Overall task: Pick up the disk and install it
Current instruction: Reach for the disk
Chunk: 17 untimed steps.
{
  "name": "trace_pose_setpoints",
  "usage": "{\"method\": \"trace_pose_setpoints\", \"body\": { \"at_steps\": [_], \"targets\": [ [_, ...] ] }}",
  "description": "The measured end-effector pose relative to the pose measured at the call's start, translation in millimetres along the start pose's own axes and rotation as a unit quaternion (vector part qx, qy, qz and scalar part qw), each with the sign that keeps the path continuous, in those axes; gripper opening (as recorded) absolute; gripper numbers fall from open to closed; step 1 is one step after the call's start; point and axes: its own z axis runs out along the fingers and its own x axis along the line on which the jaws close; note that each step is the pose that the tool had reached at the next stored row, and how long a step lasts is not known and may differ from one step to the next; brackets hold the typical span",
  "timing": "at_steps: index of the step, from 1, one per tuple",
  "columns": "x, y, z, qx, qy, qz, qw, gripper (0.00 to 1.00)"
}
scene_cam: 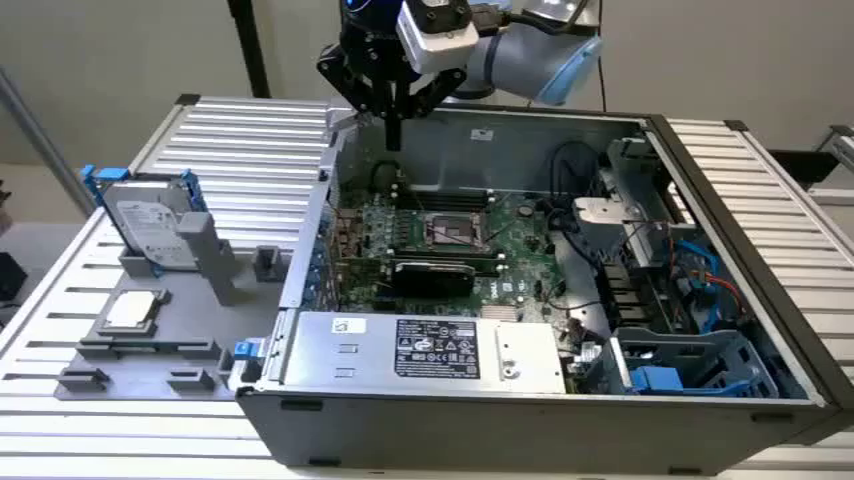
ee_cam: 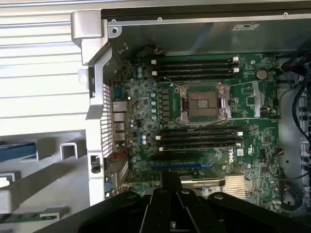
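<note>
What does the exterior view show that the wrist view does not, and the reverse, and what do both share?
Exterior view: the disk upright in a grey stand beside the case, the power supply, the blue drive cage. Wrist view: the memory slots from straight above. Both: the gripper, the motherboard and its CPU socket.

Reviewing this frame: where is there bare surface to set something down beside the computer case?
Bare slatted table lies beyond the grey fixture plate, and on the exterior view's right of the case. Crowded: the plate, with the upright disk and holders, and the case interior, full of board and cables.
</note>
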Motion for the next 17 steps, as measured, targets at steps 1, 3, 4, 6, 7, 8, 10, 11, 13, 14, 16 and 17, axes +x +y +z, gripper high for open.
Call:
{"method": "trace_pose_setpoints", "body": {
  "at_steps": [1,3,4,6,7,8,10,11,13,14,16,17],
  "targets": [
    [0.0,0.0,0.0,0.0000,0.0000,0.000,1.0000,0.00],
    [0.0,0.0,0.0,0.0000,0.0000,0.000,1.0000,0.00],
    [0.0,0.0,0.0,0.0000,0.0000,0.000,1.0000,0.00],
    [0.0,0.0,0.0,0.0000,0.0000,0.000,1.0000,0.00],
    [0.0,0.0,0.0,0.0000,0.0000,0.000,1.0000,0.00],
    [0.0,0.0,0.0,0.0000,0.0000,0.000,1.0000,0.00],
    [0.0,0.0,0.0,0.0000,0.0000,0.000,1.0000,0.00],
    [0.0,0.0,0.0,0.0000,0.0000,0.000,1.0000,0.00],
    [0.0,0.0,0.0,0.0000,0.0000,0.000,1.0000,0.00],
    [0.0,0.0,0.0,0.0000,0.0000,0.000,1.0000,0.00],
    [1.3,-0.1,-0.1,0.0000,0.0000,0.000,1.0000,0.00],
    [3.7,-0.2,-0.1,0.0001,0.0000,0.000,1.0000,0.00]
  ]
}}
